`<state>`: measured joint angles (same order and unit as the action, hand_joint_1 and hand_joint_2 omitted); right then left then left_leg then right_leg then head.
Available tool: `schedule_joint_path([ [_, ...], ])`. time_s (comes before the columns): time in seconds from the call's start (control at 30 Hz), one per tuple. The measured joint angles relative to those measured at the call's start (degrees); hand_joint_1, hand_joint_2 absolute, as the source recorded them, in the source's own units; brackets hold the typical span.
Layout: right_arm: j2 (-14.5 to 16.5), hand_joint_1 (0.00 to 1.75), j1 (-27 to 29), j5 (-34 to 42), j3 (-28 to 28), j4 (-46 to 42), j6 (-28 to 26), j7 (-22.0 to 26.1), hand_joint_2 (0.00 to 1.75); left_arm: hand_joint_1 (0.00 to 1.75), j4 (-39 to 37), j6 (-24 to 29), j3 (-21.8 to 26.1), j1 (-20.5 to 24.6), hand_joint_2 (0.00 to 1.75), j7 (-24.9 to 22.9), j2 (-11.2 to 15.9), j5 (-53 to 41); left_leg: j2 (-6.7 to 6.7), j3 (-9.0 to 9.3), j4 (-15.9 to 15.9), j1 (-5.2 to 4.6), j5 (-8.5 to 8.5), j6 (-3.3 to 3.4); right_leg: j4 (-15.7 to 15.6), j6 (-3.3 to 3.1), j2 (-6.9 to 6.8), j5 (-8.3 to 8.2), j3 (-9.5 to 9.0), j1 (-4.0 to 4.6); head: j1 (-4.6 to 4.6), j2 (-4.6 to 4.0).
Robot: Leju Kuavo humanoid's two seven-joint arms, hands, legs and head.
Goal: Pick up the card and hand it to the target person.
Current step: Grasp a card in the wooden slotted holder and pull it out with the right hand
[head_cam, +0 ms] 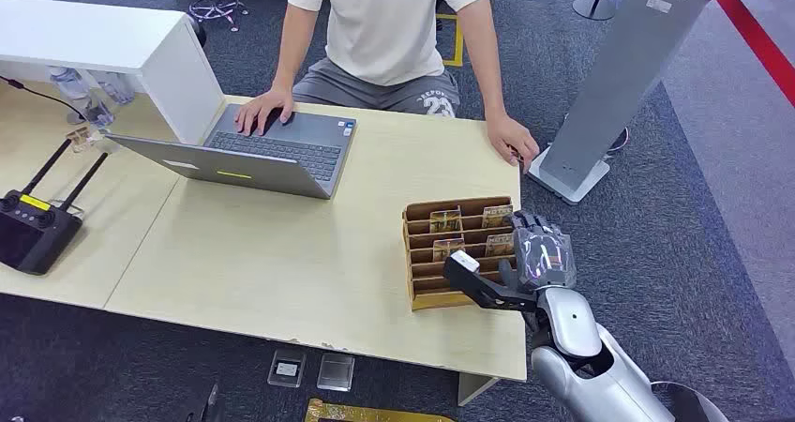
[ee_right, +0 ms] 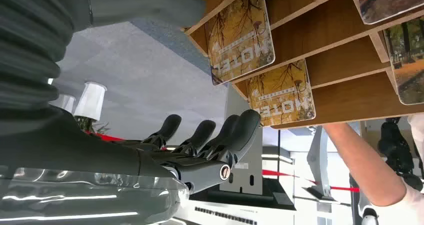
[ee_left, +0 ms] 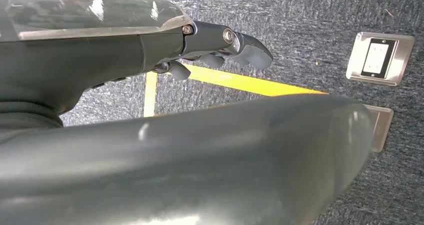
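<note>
Cards [head_cam: 498, 217] stand upright in the rack [head_cam: 419, 295]; right hand [head_cam: 542, 256] fingers [ee_right: 235, 130] spread, empty.

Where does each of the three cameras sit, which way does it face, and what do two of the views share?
Head view: high on the robot, facing forward and down at the table, laptop, card rack and a seated person; the right robot hand is by the rack.
Left wrist view: behind the left robot hand, looking at carpet, a yellow line and a floor socket.
Right wrist view: behind the right robot hand, looking at the rack and its cards.
Shared: head and right wrist views both show the rack, cards and right robot hand.
</note>
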<state>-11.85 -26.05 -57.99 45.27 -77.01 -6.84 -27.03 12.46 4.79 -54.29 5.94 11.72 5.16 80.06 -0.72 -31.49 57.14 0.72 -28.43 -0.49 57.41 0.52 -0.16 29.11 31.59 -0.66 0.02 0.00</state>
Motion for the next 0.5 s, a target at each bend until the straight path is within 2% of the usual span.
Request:
schedule_joint_path([
  [0.33,0.4,0.87,-0.7,0.3,0.0,2.4,-0.9,1.4,1.75,0.0,0.0,0.0,0.0,0.0,0.0,0.0,0.0,0.1,0.0,0.0,0.0,0.0,0.0,0.0,0.0,0.0,0.0,0.0,0.0,0.0,-0.02,0.0],
  [0.43,0.5,1.22,-1.0,0.5,0.0,3.0,-1.1,1.7,1.75,0.0,0.0,0.0,0.0,0.0,0.0,0.0,0.0,0.1,0.0,0.01,0.0,0.0,0.0,0.0,0.0,0.0,0.0,0.0,0.0,0.0,-0.03,0.0],
  [0.47,0.6,1.29,-1.1,0.6,0.0,3.2,-1.1,1.8,1.75,0.0,0.0,0.0,0.0,0.0,0.0,0.0,0.0,0.1,0.0,0.01,0.0,0.0,0.0,0.0,0.0,0.0,0.0,0.0,0.0,0.0,-0.03,0.0],
  [0.5,0.6,1.29,-1.1,0.6,0.0,3.3,-1.2,1.8,1.75,0.0,0.0,0.0,0.0,0.0,0.0,0.0,0.0,0.1,0.0,0.01,0.0,0.0,0.0,0.0,0.0,0.0,0.0,0.0,0.0,0.0,-0.04,0.0],
])
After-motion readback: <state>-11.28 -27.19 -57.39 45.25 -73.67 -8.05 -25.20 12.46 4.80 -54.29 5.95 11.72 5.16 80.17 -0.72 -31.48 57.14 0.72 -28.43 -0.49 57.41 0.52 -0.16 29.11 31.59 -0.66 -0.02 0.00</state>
